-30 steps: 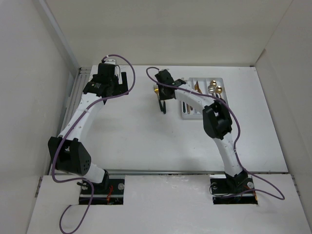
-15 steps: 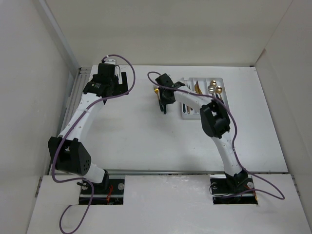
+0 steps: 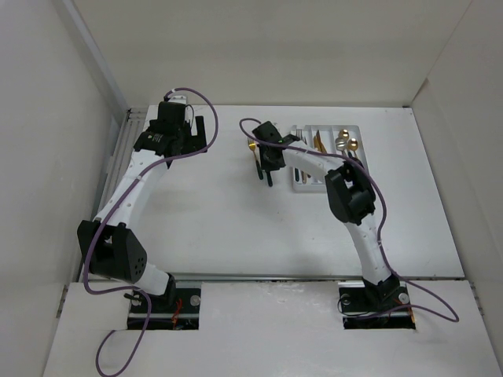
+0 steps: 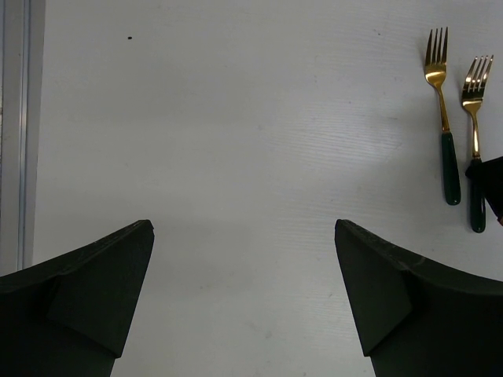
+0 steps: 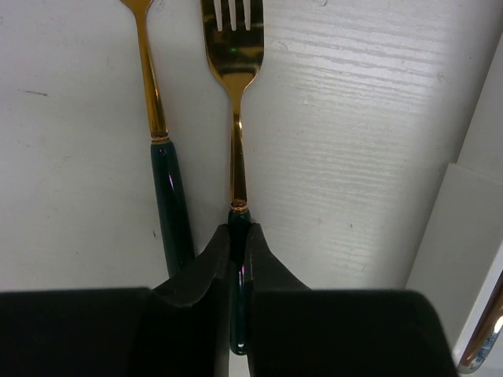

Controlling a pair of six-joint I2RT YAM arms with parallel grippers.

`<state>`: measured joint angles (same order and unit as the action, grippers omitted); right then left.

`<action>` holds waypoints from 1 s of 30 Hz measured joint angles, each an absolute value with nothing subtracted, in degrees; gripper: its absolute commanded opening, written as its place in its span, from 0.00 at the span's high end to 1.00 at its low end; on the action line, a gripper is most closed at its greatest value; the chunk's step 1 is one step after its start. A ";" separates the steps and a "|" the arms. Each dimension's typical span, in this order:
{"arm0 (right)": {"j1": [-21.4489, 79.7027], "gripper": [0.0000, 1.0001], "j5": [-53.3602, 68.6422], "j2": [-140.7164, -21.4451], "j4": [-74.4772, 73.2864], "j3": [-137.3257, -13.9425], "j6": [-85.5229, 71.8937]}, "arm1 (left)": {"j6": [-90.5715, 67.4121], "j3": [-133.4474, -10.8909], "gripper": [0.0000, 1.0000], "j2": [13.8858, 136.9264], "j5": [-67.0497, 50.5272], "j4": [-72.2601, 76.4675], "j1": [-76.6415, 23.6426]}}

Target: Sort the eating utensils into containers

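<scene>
Right fingers clamp the fork by its handle; tines point straight ahead; left fingers spread, empty.

Neighbouring fork close beside, tray near.
</scene>
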<state>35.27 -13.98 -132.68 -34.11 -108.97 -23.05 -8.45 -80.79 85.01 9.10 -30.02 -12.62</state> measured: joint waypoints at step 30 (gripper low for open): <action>19.92 1.00 -14.09 -120.11 -25.98 -95.15 -11.81 | -8.45 -80.79 0.00 84.31 9.32 -30.02 -12.62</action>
